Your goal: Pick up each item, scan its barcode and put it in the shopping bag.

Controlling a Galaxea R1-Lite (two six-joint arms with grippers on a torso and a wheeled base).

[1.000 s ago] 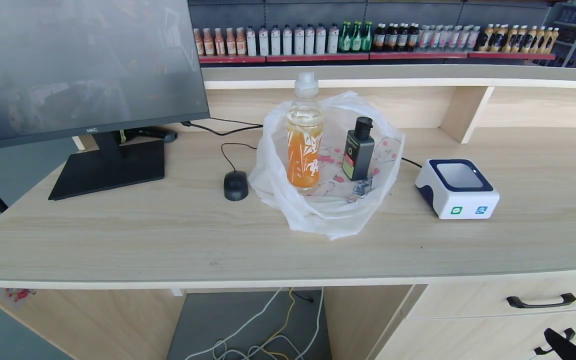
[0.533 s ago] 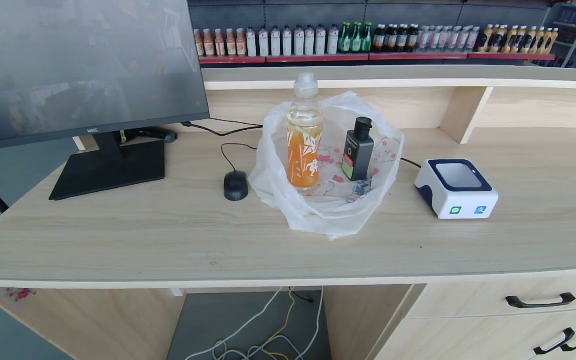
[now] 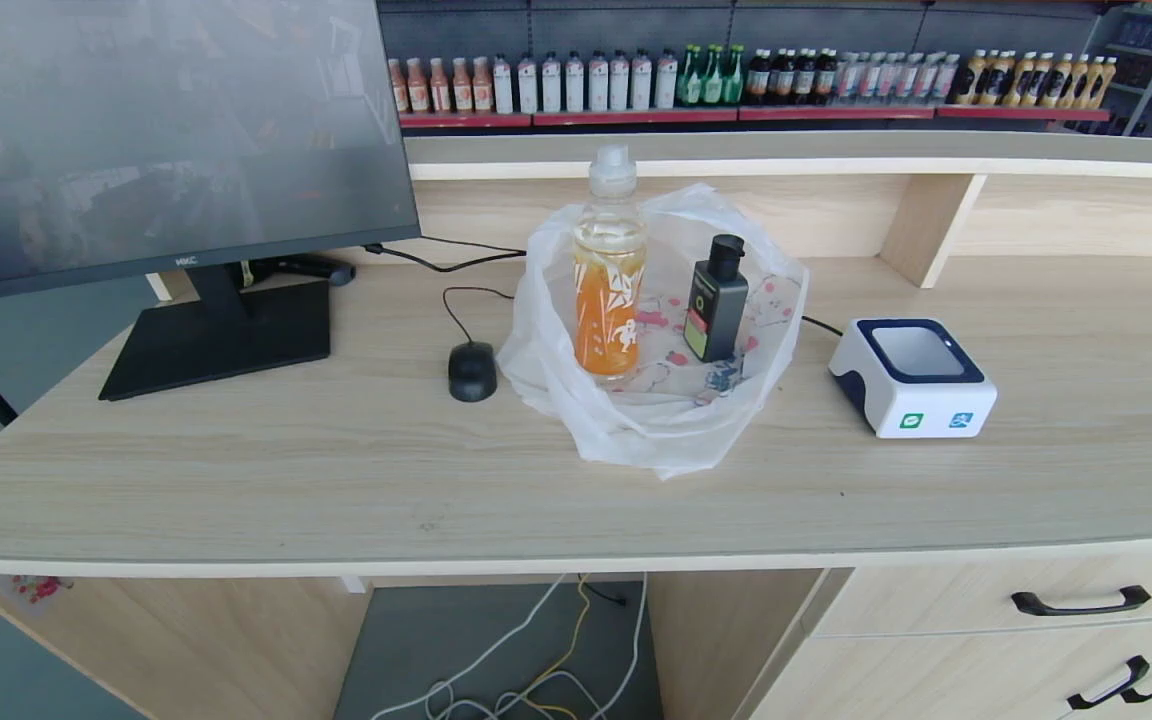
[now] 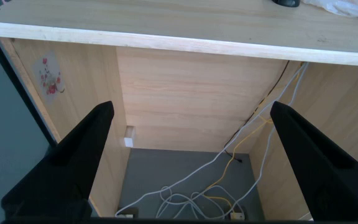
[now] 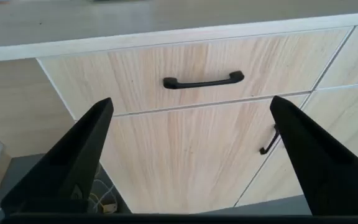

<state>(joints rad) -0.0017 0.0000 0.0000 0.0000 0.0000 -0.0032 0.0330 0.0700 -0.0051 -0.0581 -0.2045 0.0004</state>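
A white plastic shopping bag (image 3: 656, 420) lies open on the counter. In it stand an orange drink bottle (image 3: 609, 280) and a dark bottle (image 3: 716, 300) with a black cap. A white and navy barcode scanner (image 3: 912, 377) sits just right of the bag. My left gripper (image 4: 191, 162) hangs open in front of the counter, higher than its top, facing the opening under the desk. My right gripper (image 5: 191, 162) hangs open in front of the counter, higher than its top, facing a drawer front.
A monitor (image 3: 166, 140) on a black stand fills the counter's left side, with a black mouse (image 3: 472, 370) beside the bag. Drawers with black handles (image 5: 204, 81) sit under the counter at right. Loose cables (image 4: 216, 186) hang in the opening underneath. Shelves of bottles (image 3: 736, 75) stand behind.
My right arm has dropped out of the head view's bottom right corner. The bag, both bottles and the scanner have stayed put.
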